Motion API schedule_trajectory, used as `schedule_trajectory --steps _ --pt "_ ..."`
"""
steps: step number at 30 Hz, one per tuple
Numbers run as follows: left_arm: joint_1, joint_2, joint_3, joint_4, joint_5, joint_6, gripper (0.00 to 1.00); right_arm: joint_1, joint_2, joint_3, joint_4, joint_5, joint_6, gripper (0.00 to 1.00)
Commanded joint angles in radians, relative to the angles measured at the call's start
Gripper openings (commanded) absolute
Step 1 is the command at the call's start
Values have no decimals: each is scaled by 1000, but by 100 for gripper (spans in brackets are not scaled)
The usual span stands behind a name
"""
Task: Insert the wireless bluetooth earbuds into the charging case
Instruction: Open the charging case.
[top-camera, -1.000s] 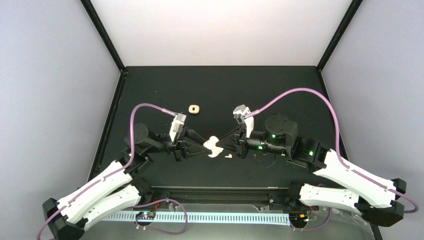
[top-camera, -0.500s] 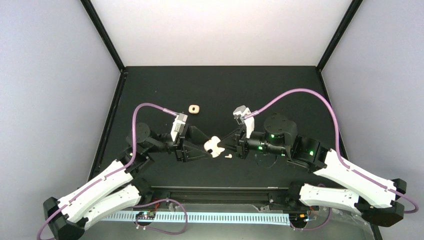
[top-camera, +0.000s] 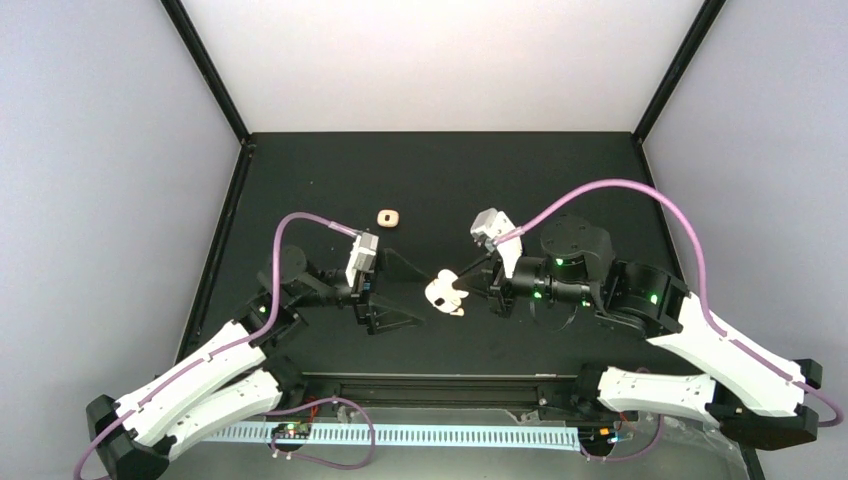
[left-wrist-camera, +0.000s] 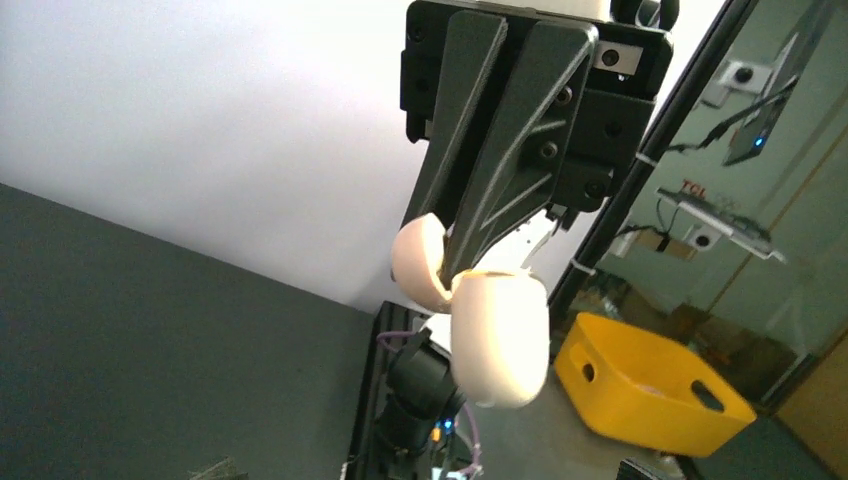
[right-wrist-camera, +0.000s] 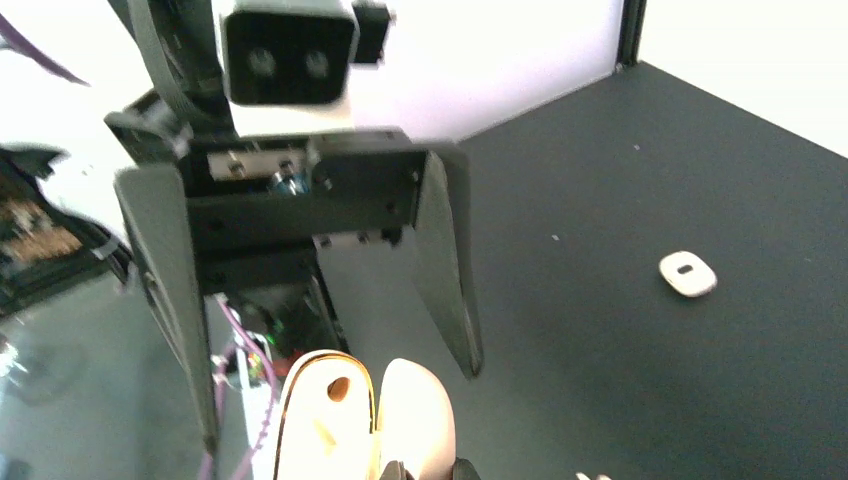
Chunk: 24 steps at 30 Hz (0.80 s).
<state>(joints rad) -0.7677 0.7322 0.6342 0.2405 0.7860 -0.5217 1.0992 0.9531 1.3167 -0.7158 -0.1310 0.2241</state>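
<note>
Right pincer (left-wrist-camera: 450, 272) clamped on open rounded cream plastic charging case (left-wrist-camera: 498, 335), held above black desk (top-camera: 330, 180). Left pincer (top-camera: 423, 300) spread wide, empty. Tiny white plastic earbud (top-camera: 457, 311) on desk just beside case.

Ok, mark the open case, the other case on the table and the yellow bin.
Open case (left-wrist-camera: 498, 340), left wrist view, rounded shell.
Other case (top-camera: 388, 217), top view, its middle.
Yellow bin (left-wrist-camera: 645, 395), left wrist view, front wall.

There are two robot arms, each with one gripper: the left gripper (top-camera: 420, 297) and the right gripper (top-camera: 462, 287). There are two cream cases, one open case (top-camera: 445, 293) and one small case (top-camera: 388, 217). Only one earbud (top-camera: 459, 311) can be made out. There is one yellow bin (left-wrist-camera: 650, 385).
</note>
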Motion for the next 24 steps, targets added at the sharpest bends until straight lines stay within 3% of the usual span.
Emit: schedule_trajectory --steps 1,7,13,24 --pt "-3 4 55 -88 29 179 99 0 1 2 -153 68 -188 1" --pt "-2 67 113 -185 85 347 99 27 -11 -1 -202 176 -312 1" --pt "-3 145 129 -91 136 380 99 86 -1 8 -213 271 -392 1" --pt "-4 331 215 26 237 278 95 151 24 -1 -187 350 -434 1"
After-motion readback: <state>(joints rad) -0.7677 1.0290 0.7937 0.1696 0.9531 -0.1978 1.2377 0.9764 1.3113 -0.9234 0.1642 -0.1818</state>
